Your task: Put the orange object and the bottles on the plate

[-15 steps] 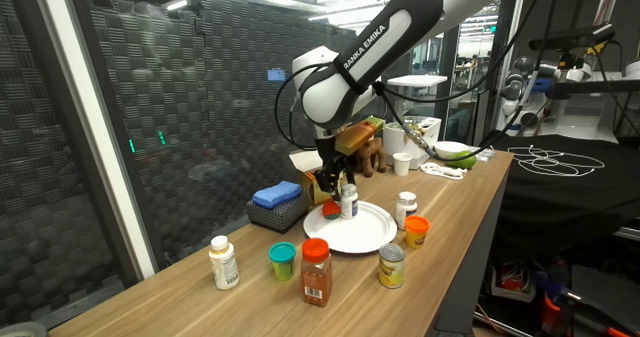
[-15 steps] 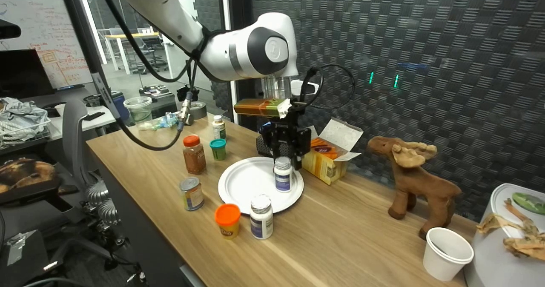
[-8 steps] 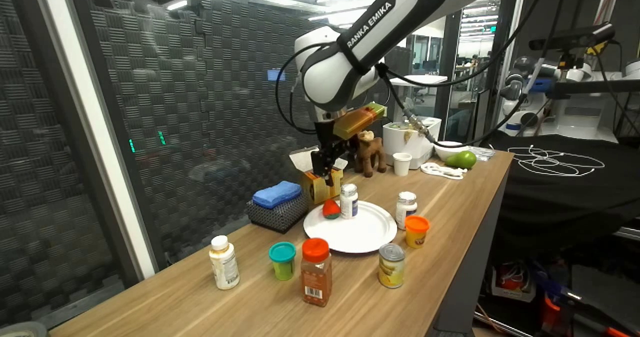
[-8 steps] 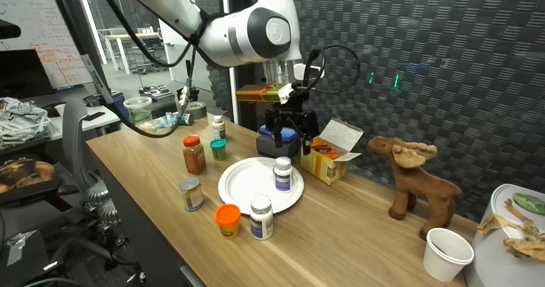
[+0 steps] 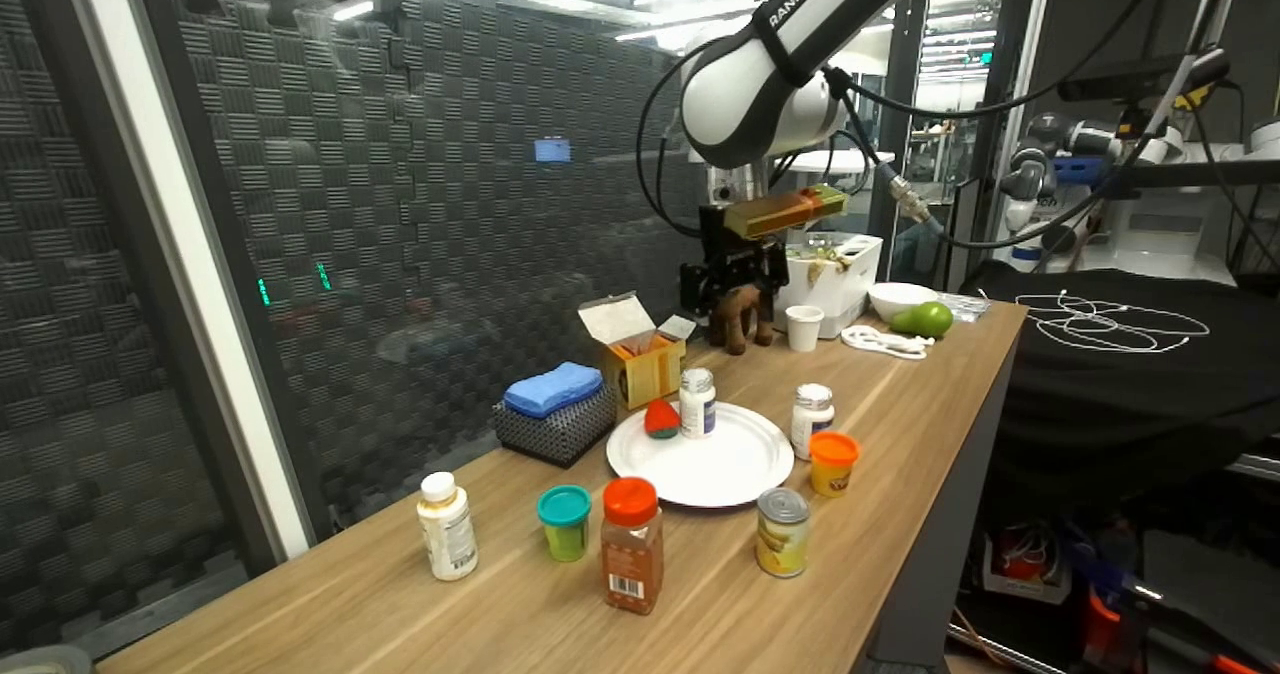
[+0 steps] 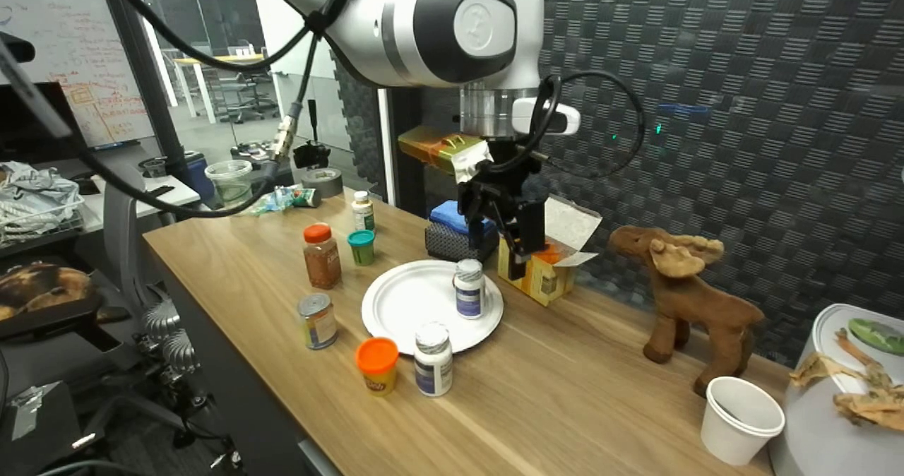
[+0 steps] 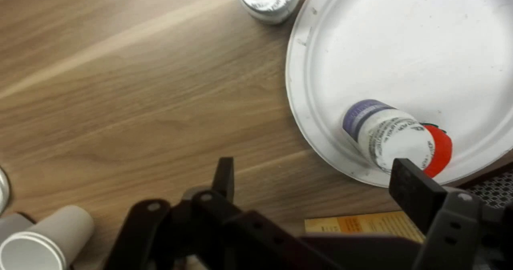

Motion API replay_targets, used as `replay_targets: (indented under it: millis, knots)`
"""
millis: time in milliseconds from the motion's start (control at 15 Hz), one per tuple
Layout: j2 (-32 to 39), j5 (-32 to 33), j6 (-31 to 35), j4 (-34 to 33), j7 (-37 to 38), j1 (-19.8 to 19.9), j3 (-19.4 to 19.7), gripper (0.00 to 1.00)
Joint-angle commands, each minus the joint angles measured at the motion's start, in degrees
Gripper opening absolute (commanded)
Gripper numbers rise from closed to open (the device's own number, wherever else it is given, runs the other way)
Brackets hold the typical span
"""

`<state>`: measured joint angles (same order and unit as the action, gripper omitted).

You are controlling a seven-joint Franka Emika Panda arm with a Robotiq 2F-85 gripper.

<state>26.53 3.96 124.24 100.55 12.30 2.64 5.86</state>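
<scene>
My gripper [image 7: 313, 170] stands open above the table beside the plate's rim, with nothing between its fingers; it is also high near the yellow box in an exterior view [image 6: 498, 250]. On the white plate [image 5: 715, 469] a white bottle [image 6: 470, 294] stands upright, a red object [image 5: 661, 420] touching or close behind it. Just off the rim is another white bottle [image 6: 433, 363], and next to that the orange object [image 6: 378, 370], a tub with an orange lid. Farther off stand the red-capped bottle [image 5: 632, 549], green-lidded jar [image 5: 566, 529], yellowish can [image 5: 782, 534] and white-capped bottle [image 5: 449, 529].
An open yellow box [image 5: 645, 372] and a dark mesh block [image 5: 555, 429] topped with blue cloth stand behind the plate. A brown toy moose [image 6: 696, 306], paper cup [image 6: 741, 419] and white container [image 6: 847, 391] line the back. The table's front edge [image 5: 940, 494] runs past the tub.
The gripper was down at the white bottle on the plate. It has opened wider, risen clear and shifted toward the toy moose's side. The bottle stays standing on the plate.
</scene>
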Motion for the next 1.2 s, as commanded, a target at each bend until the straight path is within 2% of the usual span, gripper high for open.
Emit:
replay_targets:
  millis: [0, 333, 1133]
  knots:
    - [-4.36, -3.46, 2.60, 6.49, 0.71, 2.02, 0.54, 1.00]
    - [-3.74, -3.80, 5.85, 10.21, 3.29, 2.11, 1.24, 1.00]
    - [-5.86, -4.29, 6.38, 17.02, 6.00, 1.42, 1.07, 1.00]
